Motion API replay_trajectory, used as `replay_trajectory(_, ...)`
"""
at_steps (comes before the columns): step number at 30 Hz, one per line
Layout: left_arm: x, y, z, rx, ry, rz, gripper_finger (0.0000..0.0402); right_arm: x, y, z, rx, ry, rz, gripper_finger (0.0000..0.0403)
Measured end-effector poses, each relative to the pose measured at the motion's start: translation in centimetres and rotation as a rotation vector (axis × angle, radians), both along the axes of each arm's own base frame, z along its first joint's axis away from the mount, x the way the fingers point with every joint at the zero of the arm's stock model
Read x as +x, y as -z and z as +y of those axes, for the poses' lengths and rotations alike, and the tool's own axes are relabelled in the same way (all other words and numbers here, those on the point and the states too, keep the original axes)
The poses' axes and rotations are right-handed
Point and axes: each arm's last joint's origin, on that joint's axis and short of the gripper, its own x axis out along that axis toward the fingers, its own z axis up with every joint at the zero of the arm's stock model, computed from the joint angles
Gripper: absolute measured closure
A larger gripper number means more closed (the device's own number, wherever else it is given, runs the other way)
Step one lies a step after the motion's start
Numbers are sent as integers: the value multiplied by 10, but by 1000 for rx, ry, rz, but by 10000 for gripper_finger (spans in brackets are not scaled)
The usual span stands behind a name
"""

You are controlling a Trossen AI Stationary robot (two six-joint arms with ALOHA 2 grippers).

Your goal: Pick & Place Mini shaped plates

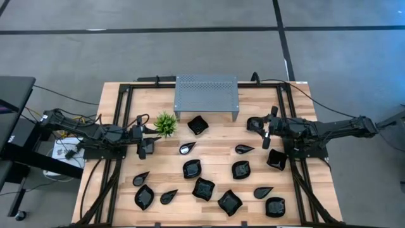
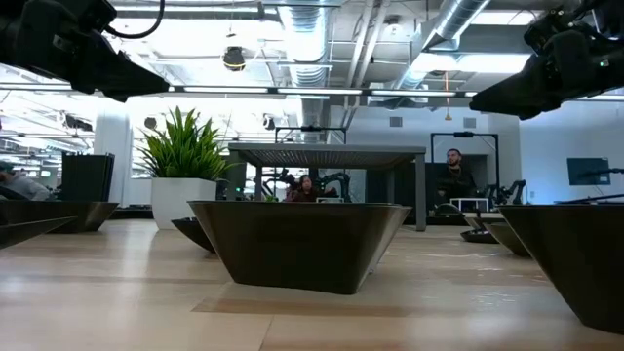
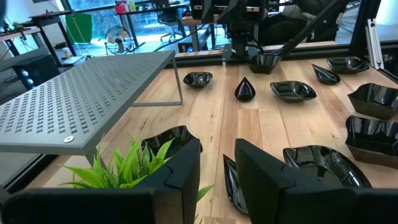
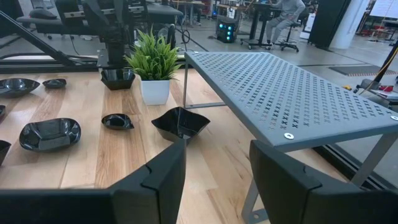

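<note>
fifteen or so mini shaped plates (image 1: 204, 189) lie scattered over the bench (image 1: 215, 142), none lifted yet. the left gripper (image 1: 143, 150) hangs beside the small green plant (image 1: 166, 123), its fingers (image 3: 177, 177) parted a moderate way and holding nothing; just ahead of the fingertips sits a wavy-rimmed plate (image 3: 171, 140), half hidden by the plant's leaves, with a teardrop plate (image 3: 231, 183) right under the other finger. the right gripper (image 1: 266, 134) hovers near the bench's other side, fingers (image 4: 277, 168) parted a bit under halfway and empty, and the nearest thing in front of them is a squarish plate (image 4: 181, 123) a short way off, close to a leg of the grey perforated stand (image 4: 286, 93). farther on lie a small teardrop plate (image 4: 117, 121) and a shallow dish (image 4: 50, 134).

risks, as i judge them: the left fingers dropping here could brush the plant and tip its pot, or clip two plates at once since they sit so close together. the glossy rims look slippery (a shallow pinch might let a plate squirt out). the right arm reaching forward could knock the stand's leg.
</note>
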Motion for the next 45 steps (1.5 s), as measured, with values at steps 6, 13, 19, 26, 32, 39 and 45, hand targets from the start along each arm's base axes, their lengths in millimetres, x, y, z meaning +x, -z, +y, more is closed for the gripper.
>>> replay_trajectory(6, 0, 0, 0, 0, 0, 0, 298, 0, 0, 0, 0, 0, 0, 230)
replay_trajectory(13, 0, 0, 0, 0, 0, 0, 298, 0, 0, 0, -10, -1, 3, 230)
replay_trajectory(19, 0, 0, 0, 0, 0, 0, 298, 0, 0, 0, -279, -50, 105, 230)
replay_trajectory(26, 0, -1, 0, -2, 0, -6, 298, 0, -2, 0, -151, -27, 34, 230)
replay_trajectory(32, 0, -1, 0, 30, 6, -7, 298, 1, -4, 0, 184, 30, -106, 230)
replay_trajectory(39, 0, -2, 0, 172, 31, 9, 298, 1, -6, -1, 160, 41, -126, 230)
replay_trajectory(45, 1, -5, 0, 32, 16, -41, 298, 0, -10, -4, 190, 108, -183, 230)
